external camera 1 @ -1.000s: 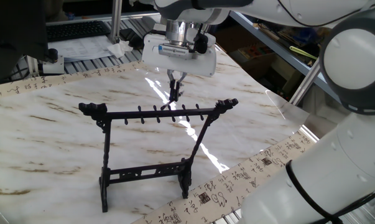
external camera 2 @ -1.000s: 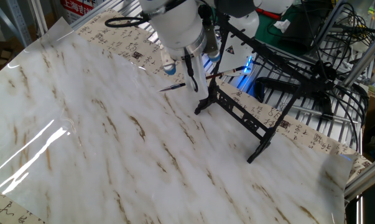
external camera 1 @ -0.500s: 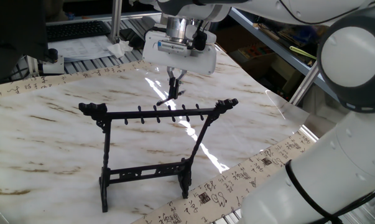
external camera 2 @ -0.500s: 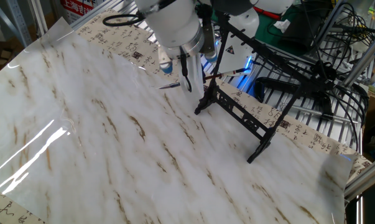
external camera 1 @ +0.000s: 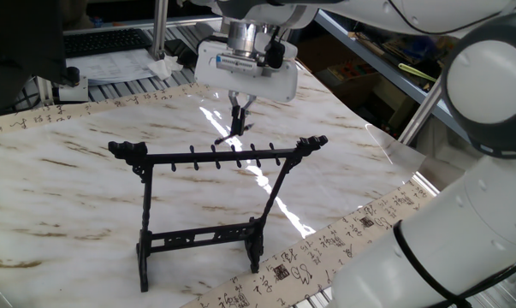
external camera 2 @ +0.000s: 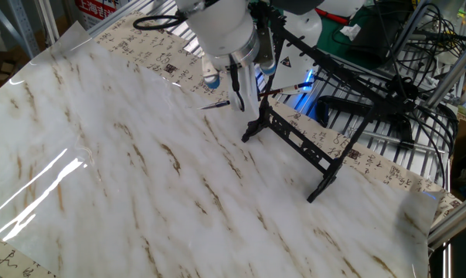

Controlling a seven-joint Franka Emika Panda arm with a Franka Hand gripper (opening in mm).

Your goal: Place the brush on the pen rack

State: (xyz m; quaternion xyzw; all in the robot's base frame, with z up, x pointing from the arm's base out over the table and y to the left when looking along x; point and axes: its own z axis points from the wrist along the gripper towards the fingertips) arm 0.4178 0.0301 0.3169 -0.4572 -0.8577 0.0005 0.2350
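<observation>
Table (external camera 1: 61, 171) is carrying the rack (external camera 1: 215, 159), which is standing upright on both legs, top bar running roughly left-right in one fixed view, curled ends at either side.

Arm is reaching in over the rack from behind; gripper (external camera 1: 237, 115) is pointing down at a tilt, hanging just behind the top bar and a bit above it. In the other fixed view the gripper (external camera 2: 237, 94) is sitting near the rack's end, off the table.

Fingers (external camera 2: 243, 85) are pinched narrow on the brush (external camera 2: 240, 99), holding it around mid-length. Brush long axis is lying close to horizontal, slightly tilted; in the other fixed view the dark tip is pointing away from the rack and a touch downward, the other end running toward the rack. In one fixed view the brush (external camera 1: 230, 135) is showing as a short dark diagonal just behind the bar, not touching any peg as far as I can tell. Loop end: too small to make out.

Versus a second ago: gripper and brush are sitting at nearly the same height relative to the bar. Versus half a second ago: little change in one fixed view, gripper slightly closer to the rack in the other. Rack is not shifting.
</observation>
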